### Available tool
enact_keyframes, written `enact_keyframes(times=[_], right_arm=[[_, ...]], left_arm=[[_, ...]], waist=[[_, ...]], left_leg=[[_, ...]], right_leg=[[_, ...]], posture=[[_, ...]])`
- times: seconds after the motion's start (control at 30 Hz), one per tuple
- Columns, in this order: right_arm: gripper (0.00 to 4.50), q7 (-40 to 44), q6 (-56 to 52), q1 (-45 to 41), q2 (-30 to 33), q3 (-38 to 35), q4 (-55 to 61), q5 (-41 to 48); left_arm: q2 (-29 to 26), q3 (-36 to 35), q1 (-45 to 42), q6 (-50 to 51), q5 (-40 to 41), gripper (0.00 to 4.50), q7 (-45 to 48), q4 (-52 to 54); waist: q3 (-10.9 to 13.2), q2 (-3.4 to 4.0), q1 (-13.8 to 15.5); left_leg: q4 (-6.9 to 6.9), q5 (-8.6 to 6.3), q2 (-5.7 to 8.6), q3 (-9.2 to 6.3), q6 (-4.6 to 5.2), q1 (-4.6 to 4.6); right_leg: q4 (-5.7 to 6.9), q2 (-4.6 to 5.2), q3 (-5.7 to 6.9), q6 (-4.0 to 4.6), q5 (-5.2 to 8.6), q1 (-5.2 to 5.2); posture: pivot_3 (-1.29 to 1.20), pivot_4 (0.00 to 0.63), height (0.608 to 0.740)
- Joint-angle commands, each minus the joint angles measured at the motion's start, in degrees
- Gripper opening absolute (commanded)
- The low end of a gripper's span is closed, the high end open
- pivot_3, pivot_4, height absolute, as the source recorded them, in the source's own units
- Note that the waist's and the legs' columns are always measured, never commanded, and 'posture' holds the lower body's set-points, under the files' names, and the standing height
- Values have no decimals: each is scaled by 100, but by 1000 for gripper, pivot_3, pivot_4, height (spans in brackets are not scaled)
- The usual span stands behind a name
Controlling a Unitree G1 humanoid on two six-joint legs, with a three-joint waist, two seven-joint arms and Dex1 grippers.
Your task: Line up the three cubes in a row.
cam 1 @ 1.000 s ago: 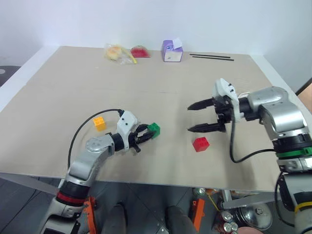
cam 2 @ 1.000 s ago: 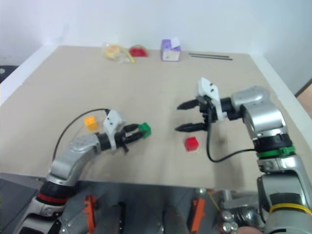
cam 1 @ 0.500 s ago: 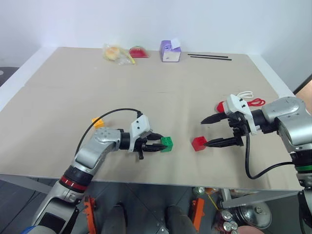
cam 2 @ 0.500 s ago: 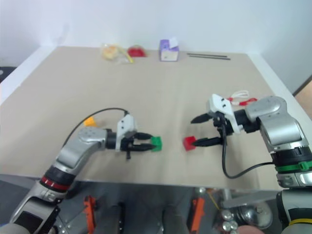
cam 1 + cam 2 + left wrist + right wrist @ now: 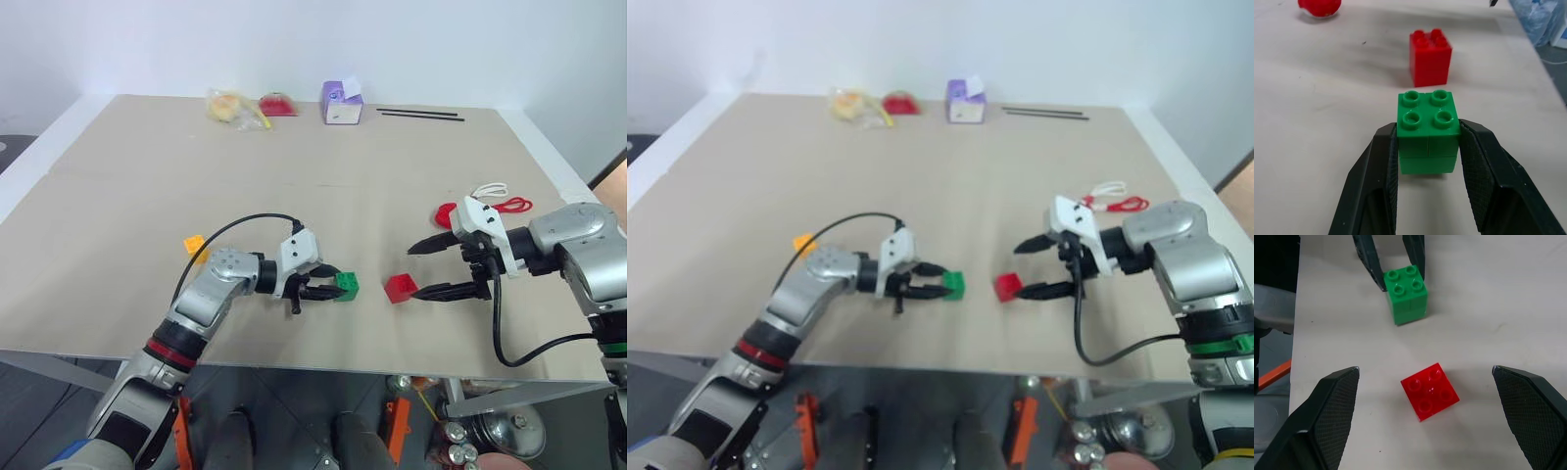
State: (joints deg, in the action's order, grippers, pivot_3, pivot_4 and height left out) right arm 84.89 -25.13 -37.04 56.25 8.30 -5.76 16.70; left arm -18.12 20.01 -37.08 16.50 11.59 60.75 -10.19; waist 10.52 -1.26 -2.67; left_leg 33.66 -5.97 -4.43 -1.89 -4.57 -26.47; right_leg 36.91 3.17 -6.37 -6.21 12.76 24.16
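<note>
From where I stand, the left gripper has its jaws clamped on the green cube, low over the counter and just beside the red cube. The right gripper hangs with its jaws spread wide around the red cube, touching nothing I can make out. The yellow-orange cube sits well apart, behind the left arm. The worry is crowding: both grippers are aimed at the same small patch, and a fingertip could knock the red cube, which already sits askew to the green one. If the green is let go while still off the surface, it may tip or land crooked. That far yellow-orange cube leaves the row unfinished.
</note>
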Motion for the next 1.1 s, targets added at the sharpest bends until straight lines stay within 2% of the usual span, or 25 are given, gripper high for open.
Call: enact_keyframes(times=[0.03,0.23,0.3,0.4,0.43,0.47,0.5,0.53,0.7,0.83,1.1], right_arm=[[4500,-24,-22,-35,127,-271,205,92],[4500,-54,-29,-13,113,-268,199,92],[4500,-60,-27,-17,106,-266,190,91],[4500,-68,-27,-29,92,-260,180,93],[4500,-70,-23,-35,88,-257,173,92],[4500,-69,-20,-40,85,-255,166,91],[4500,-71,-14,-49,80,-254,151,90],[4500,-70,-8,-56,77,-254,139,90],[4500,-49,-48,-119,44,-288,151,177],[4500,-130,-212,-224,-101,-426,260,462],[4500,-710,-886,-722,-918,-605,584,1094]], left_arm=[[70,-32,-144,-169,8,1240,120,53],[90,-14,-124,-217,-56,1240,235,10],[76,-13,-121,-173,-35,2266,294,27],[42,-23,-106,-91,-8,3346,388,80],[35,-33,-99,-83,-8,3488,401,90],[29,-42,-94,-81,-11,4048,408,97],[26,-54,-89,-81,-15,4322,402,101],[21,-63,-85,-77,-13,4440,399,107],[-45,-167,-30,-22,49,4440,345,233],[-58,-672,161,506,457,4440,-81,871],[479,-2275,932,1679,534,4440,-2996,2703]], waist=[[0,0,0],[0,0,-1],[0,0,0],[0,0,-1],[0,0,-1],[0,0,-1],[0,0,-1],[0,0,-1],[0,0,-1],[0,0,-9],[0,0,-6]], left_leg=[[0,0,0,0,0,0],[0,0,0,0,0,0],[0,0,0,0,0,0],[0,0,0,0,0,0],[0,0,0,0,0,0],[0,0,0,0,0,0],[0,0,0,0,0,0],[0,0,0,0,0,0],[1,0,0,0,0,0],[1,0,0,0,0,0],[7,2,-1,-11,2,5]], right_leg=[[0,0,0,0,0,0],[2,0,0,0,0,0],[2,0,0,0,0,0],[2,0,0,0,0,0],[3,0,0,0,0,0],[3,0,0,0,0,0],[3,0,0,0,0,0],[3,0,0,0,0,0],[4,0,0,0,0,0],[5,0,0,0,0,0],[16,-5,0,-4,0,-10]], posture=[[0,150,740],[0,150,740],[0,150,740],[0,150,740],[0,150,740],[0,150,740],[0,150,740],[0,150,740],[0,150,740],[0,150,740],[0,150,740]])
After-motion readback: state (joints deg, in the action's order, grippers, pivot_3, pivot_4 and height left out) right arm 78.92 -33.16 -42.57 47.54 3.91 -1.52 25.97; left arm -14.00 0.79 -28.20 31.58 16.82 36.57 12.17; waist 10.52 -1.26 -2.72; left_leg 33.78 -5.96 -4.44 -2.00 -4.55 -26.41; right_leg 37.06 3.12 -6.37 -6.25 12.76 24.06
